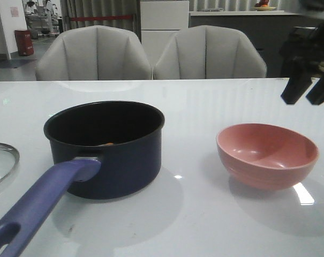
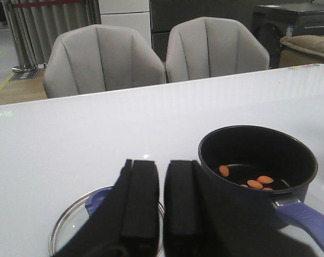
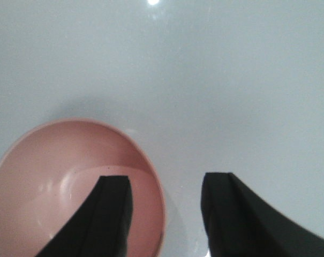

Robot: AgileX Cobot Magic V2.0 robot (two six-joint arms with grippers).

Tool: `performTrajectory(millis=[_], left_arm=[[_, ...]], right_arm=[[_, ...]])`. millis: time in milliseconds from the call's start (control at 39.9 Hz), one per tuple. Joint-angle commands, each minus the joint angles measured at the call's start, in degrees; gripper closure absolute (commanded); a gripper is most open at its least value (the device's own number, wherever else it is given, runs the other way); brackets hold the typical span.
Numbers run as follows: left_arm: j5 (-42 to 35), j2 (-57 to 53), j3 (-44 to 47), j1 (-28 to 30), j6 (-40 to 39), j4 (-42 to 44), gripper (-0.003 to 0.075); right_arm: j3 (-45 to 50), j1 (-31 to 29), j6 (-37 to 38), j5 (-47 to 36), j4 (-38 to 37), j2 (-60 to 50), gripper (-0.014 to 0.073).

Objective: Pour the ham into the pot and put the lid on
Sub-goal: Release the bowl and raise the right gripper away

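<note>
Pot [image 1: 111, 152] sits left of centre on the white worktop [image 1: 204, 214], handle [image 1: 38, 206] pointing to the near left corner. Ham [image 2: 255, 183] lies inside on the pot floor, a few orange chunks. Pink bowl [image 1: 267, 155] toward the right, holding nothing visible. Lid [image 1: 1, 160] flat at the left edge, apart from the pot. Left gripper [image 2: 160, 214] hangs above the lid, jaws nearly together, holding nothing. Right gripper [image 1: 307, 91] raised beyond the bowl, jaws wide, holding nothing. Two grey chairs [image 1: 151, 53] behind the far edge.
</note>
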Motion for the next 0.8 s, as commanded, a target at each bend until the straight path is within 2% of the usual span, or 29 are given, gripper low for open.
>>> performTrajectory(millis=[0,226,452,552,677,778], left_arm=[[-4.2,-0.9,-1.3,-0.5,-0.1,0.0,0.0596],[-4.3,-0.9,-1.3,-0.5,-0.1,0.0,0.0596],[-4.4,-0.9,-1.3,-0.5,-0.1,0.0,0.0596],[-4.4,-0.9,-1.3,-0.5,-0.1,0.0,0.0596],[-4.4,-0.9,-1.3,-0.5,-0.1,0.0,0.0596],[-4.4,-0.9,-1.3,-0.5,-0.1,0.0,0.0596]], right_arm=[[-0.8,-0.2,-2.4,-1.7,-0.5,-8.7,0.0174],[11.3,2.1,-2.5,-16.5,-0.4,-24.9,0.0174],[27.1,9.0,-2.5,-33.4,-0.1,-39.0,0.0174],[32.1,13.2,-2.5,-37.5,-0.1,-44.5,0.0176],[36.3,16.5,-2.3,-37.8,0.2,-51.8,0.0184],[39.8,17.7,-2.3,-37.1,1.7,-57.6,0.0263]])
